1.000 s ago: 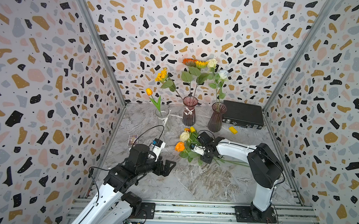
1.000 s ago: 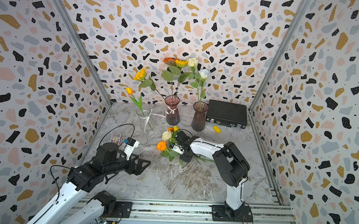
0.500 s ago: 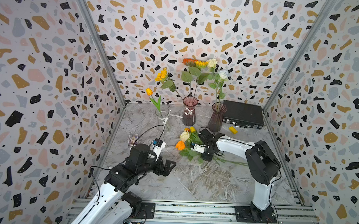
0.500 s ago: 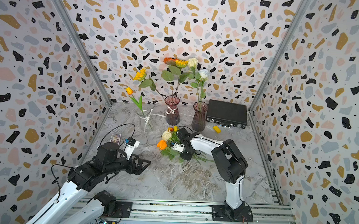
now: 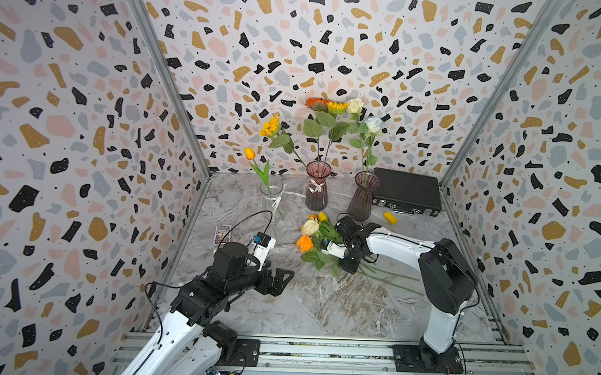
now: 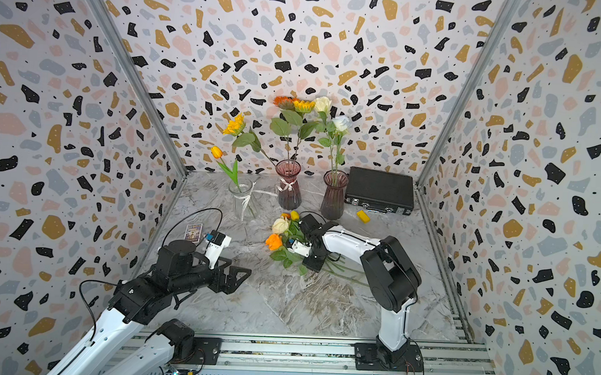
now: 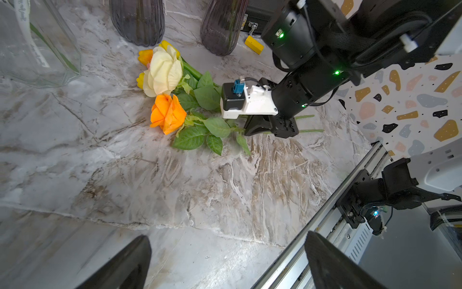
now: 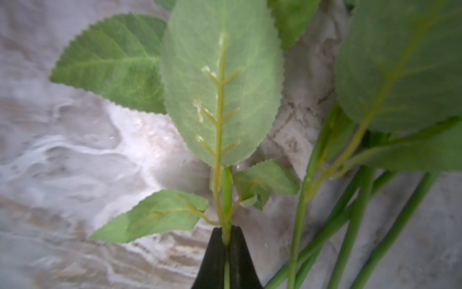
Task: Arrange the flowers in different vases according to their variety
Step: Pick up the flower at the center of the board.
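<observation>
Green stem [image 8: 227, 200]: thin, with toothed leaves, pinched between the two black jaws of the right gripper [image 8: 226, 240], which are closed on it, low over the marble table [image 5: 321, 307].
Orange rose [image 7: 168, 113]: lies on the table in the loose bunch. Its stem runs toward the right gripper and seems to be the pinched one, but the gripper body hides the join.
Cream rose [image 7: 163, 72]: lies touching the orange rose, on the side toward the vases.
Small tulips [image 7: 145, 56]: yellow and orange heads, close around the cream rose.
Loose stems [image 8: 355, 225]: bare and green, flat on the table just beside the pinched stem.
Clear vase [image 5: 272, 201]: upright, white string at the neck, holds one orange-yellow tulip [image 5: 249, 153].
Bow vase [image 5: 317, 191]: ribbed pink, upright, holds the sunflowers [image 5: 271, 125].
Plain ribbed vase [image 5: 363, 198]: upright, holds a cream and a white rose [image 5: 373, 124], near the bunch.
Left gripper [image 5: 282, 281]: jaws wide apart, holds nothing, hovers above bare table, well apart from the bunch.
Black case [image 5: 408, 193]: lies flat beside the plain ribbed vase.
Yellow block [image 5: 390, 217]: lies in front of the case.
</observation>
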